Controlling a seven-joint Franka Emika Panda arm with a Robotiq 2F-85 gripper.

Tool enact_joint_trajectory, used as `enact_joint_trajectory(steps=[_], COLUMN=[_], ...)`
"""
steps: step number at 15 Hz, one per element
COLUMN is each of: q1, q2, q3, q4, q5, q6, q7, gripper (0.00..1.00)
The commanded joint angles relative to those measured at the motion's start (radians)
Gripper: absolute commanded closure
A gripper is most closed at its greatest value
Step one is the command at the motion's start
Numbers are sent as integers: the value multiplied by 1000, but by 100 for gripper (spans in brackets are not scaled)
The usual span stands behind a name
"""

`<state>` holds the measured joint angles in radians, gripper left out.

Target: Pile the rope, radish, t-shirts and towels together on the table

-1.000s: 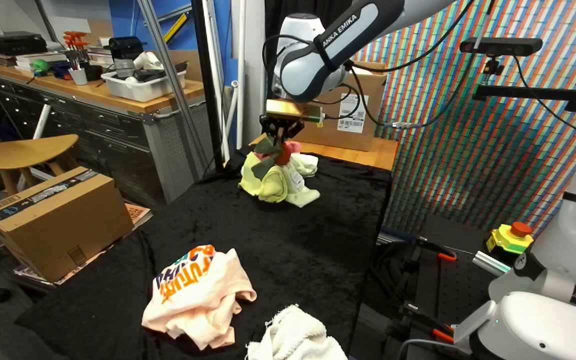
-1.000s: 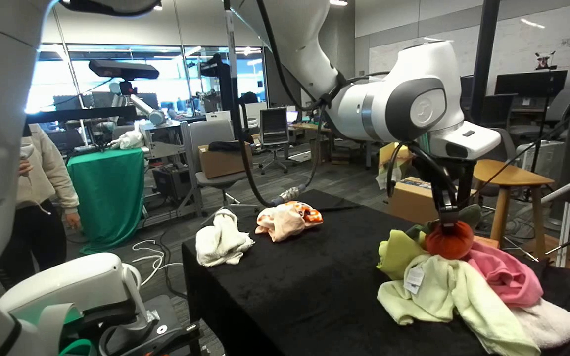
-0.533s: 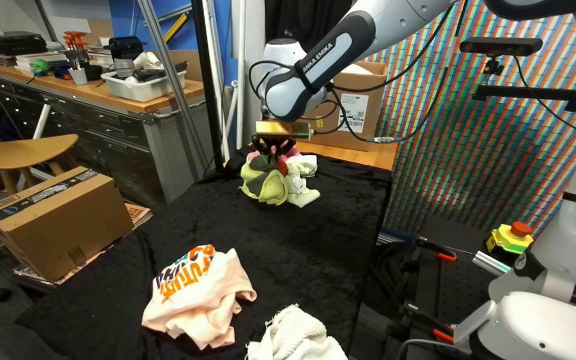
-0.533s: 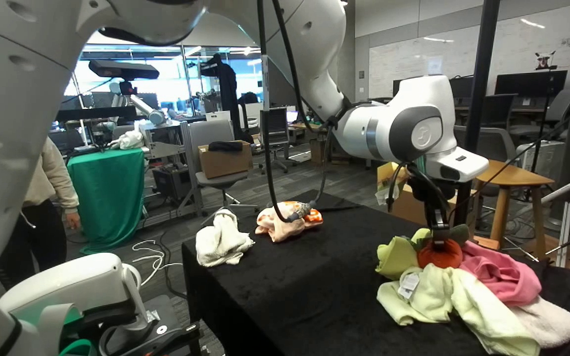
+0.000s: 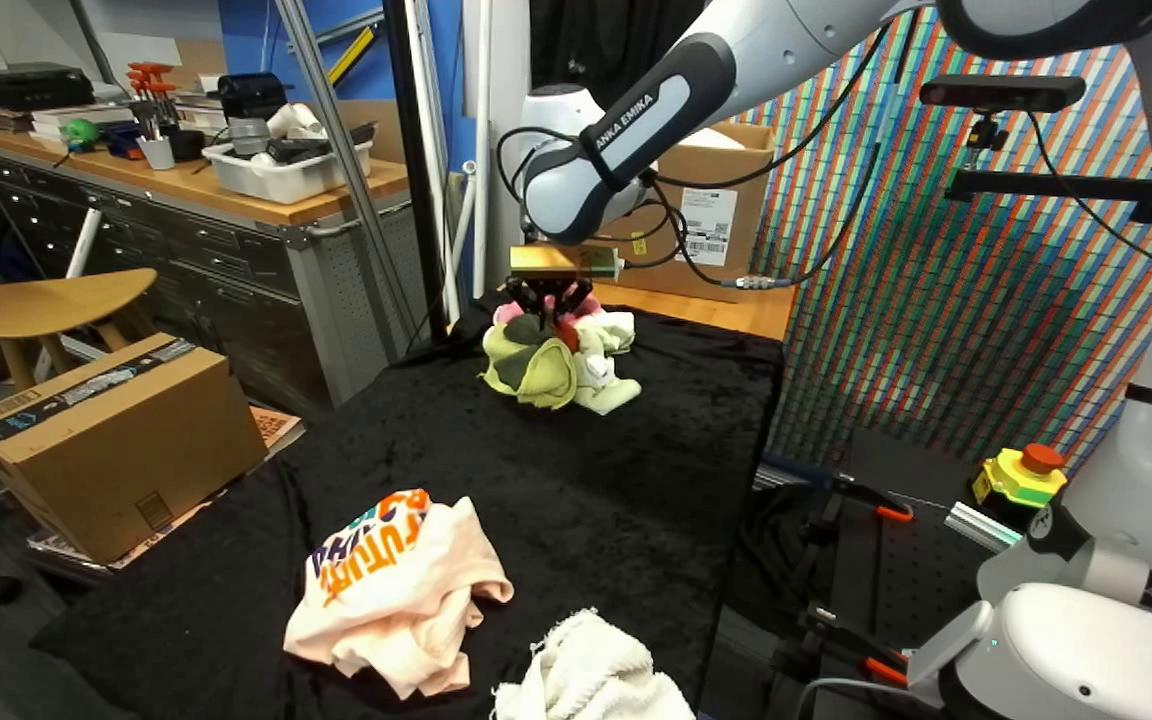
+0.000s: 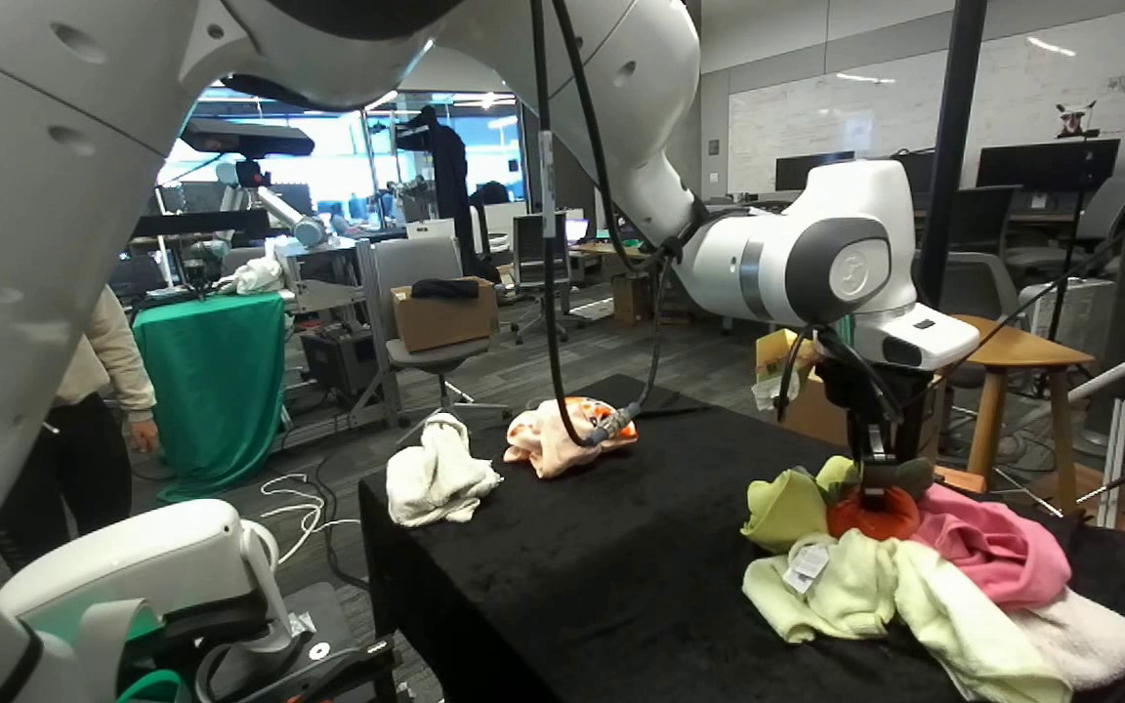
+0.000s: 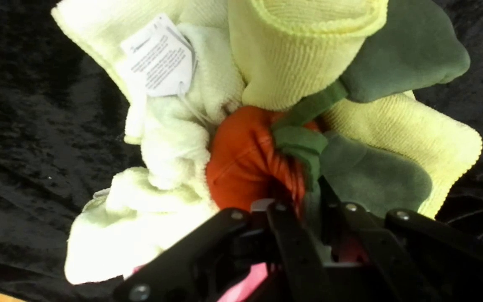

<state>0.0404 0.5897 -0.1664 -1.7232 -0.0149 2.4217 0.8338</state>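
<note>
Clamping radish point(image 7: 237, 163), gripper point(image 7: 295, 197) low amid yellow-green towel point(image 7: 300, 63), pale-green towel point(image 6: 826, 591), pink t-shirt point(image 6: 997, 552). Printed t-shirt point(image 5: 406, 600) and white towel point(image 5: 591, 675) well apart from these on black table point(image 5: 636, 490).

A rounded, leafy red fabric radish point(image 7: 241, 159) is nestling among yellow-green towels point(image 6: 968, 620) and a pink t-shirt point(image 6: 997, 547); a printed cream t-shirt point(image 5: 416, 600) and white towel point(image 5: 591, 672) are lying crumpled farther off on the black-fabric tabletop point(image 5: 626, 490).
</note>
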Motion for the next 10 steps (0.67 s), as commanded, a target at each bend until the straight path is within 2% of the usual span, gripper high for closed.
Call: enact_joint_trajectory(steps=[1,7,8,10], q1=[0,36,43,53], q2=[-9,-116,-132,-157], q3=[-4,-27,-30,-31], q4=[14,-56,-62,-69], q5=[-2,-88,-113,-155], q6=[-57,-89,-95,-104], q7=[-19,-19,-13,-6], gripper=[51,6,1,0])
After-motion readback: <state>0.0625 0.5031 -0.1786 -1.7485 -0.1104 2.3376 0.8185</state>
